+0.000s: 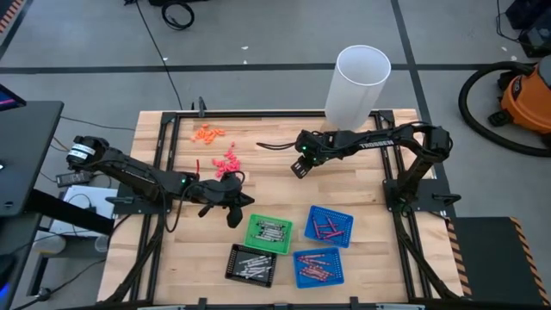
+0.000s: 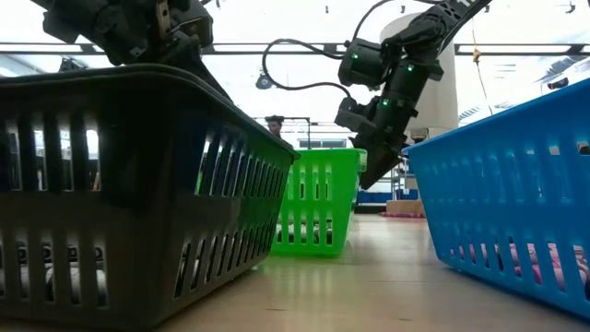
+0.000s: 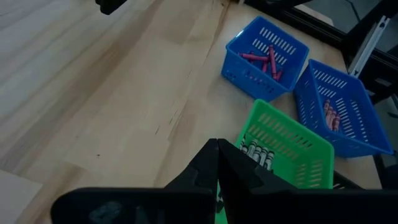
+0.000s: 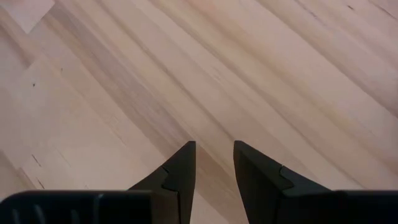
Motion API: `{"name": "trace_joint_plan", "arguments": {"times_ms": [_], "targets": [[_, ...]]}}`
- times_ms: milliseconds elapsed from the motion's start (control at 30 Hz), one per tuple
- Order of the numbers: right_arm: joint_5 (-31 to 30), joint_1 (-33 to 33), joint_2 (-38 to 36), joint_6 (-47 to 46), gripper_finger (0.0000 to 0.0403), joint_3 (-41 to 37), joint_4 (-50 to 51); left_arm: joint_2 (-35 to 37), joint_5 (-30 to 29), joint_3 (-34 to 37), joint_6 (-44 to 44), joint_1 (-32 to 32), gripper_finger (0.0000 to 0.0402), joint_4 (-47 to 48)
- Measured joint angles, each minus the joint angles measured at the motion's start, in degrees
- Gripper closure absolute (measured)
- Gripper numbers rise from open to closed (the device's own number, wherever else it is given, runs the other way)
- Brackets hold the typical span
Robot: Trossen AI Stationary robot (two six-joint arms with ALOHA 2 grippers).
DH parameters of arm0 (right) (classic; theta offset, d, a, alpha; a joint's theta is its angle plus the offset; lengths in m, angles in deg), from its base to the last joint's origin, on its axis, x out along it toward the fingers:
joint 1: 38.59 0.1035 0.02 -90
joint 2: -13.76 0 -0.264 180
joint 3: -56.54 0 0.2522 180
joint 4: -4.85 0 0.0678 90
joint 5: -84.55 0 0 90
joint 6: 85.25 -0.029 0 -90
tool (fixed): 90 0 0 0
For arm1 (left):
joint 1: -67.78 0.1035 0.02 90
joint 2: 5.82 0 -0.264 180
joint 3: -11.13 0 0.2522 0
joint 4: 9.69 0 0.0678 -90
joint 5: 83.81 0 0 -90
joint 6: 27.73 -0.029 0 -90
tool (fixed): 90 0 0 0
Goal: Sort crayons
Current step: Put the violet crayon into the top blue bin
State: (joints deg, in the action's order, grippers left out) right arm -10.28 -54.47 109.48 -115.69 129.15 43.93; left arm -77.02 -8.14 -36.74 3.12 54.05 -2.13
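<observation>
Grey-silver crayons lie in the green tray point(image 1: 269, 231) and the black tray point(image 1: 251, 263). They also show in the green tray in the left wrist view point(image 3: 258, 152). Dark red crayons point(image 3: 264, 59) lie in the two blue trays point(image 1: 330, 226) point(image 1: 318, 266). My left gripper point(image 1: 234, 215) hovers just left of the green tray. Its fingers point(image 3: 217, 146) are shut and nothing shows between them. My right gripper point(image 1: 299, 168) hangs over bare wood at mid-table, slightly open and empty point(image 4: 214, 152).
A cluster of tiny orange bits point(image 1: 208, 133) and a cluster of coral-pink bits point(image 1: 227, 164) lie on the far left of the table. A tall white cylinder point(image 1: 357, 86) stands at the far edge. Bare wood lies between the clusters and the trays.
</observation>
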Motion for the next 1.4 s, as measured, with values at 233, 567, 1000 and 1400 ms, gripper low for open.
{"name": "trace_joint_plan", "arguments": {"times_ms": [233, 567, 1000, 1400], "targets": [[0.00, 0.00, 0.00, -0.02, 0.0286, 0.00, 0.00, 0.00, 0.00, 0.00, -0.48, 0.00, 0.0386, 0.04], [0.02, 0.00, 0.00, -0.02, 0.0286, 0.00, 0.02, -0.02, 0.00, 0.00, -0.55, 0.00, 0.0386, 0.07], [2.31, -0.96, 0.00, -0.64, 0.0290, 6.16, 8.64, 0.37, 3.41, 0.00, 1.62, 1.49, 0.0386, 0.23], [-2.19, -6.11, 8.67, 6.45, 0.0291, 12.84, 21.94, 0.44, 3.81, -0.04, 4.57, 1.42, 0.0386, 0.01]]}}
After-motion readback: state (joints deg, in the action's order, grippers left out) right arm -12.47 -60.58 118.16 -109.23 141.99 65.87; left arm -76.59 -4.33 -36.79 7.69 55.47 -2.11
